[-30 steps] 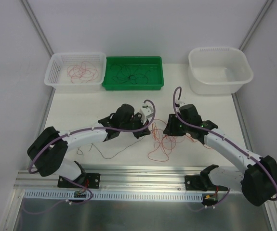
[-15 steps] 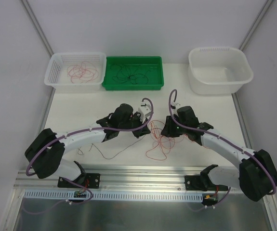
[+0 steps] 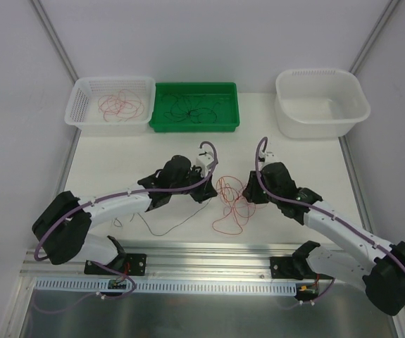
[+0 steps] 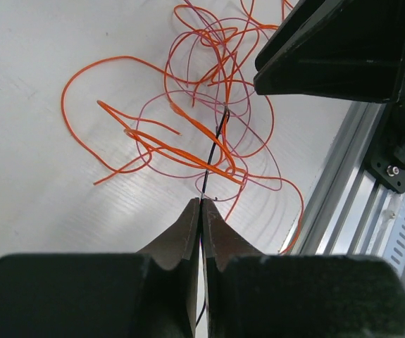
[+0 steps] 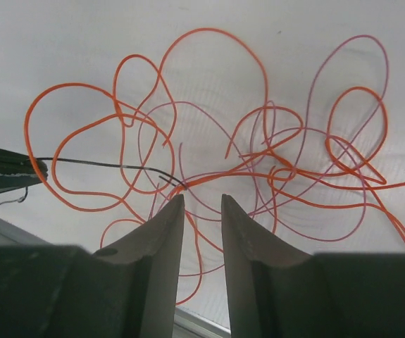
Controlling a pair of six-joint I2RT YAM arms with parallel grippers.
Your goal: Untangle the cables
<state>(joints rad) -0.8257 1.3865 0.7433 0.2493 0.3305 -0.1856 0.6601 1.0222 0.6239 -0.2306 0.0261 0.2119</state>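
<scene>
A loose tangle of orange and pinkish-red cables (image 3: 229,204) lies on the white table between my two grippers. It fills the left wrist view (image 4: 202,127) and the right wrist view (image 5: 258,155). My left gripper (image 3: 208,191) is shut on a thin dark cable (image 4: 216,151) that runs taut from its tips (image 4: 201,201) into the tangle. The dark cable's tail (image 3: 161,230) trails on the table under the left arm. My right gripper (image 3: 246,194) hangs open just over the tangle's right side, jaws (image 5: 202,198) holding nothing, beside the dark cable's end (image 5: 167,176).
At the back stand a white basket (image 3: 75,105) with pinkish cables, a green tray (image 3: 195,127) with dark cables and an empty white tub (image 3: 360,95). An aluminium rail (image 3: 209,253) runs along the near table edge.
My left gripper is still in about the same place with the dark cable. My right gripper has barely moved, still over the tangle. The tangle now lies more compactly between the grippers.
</scene>
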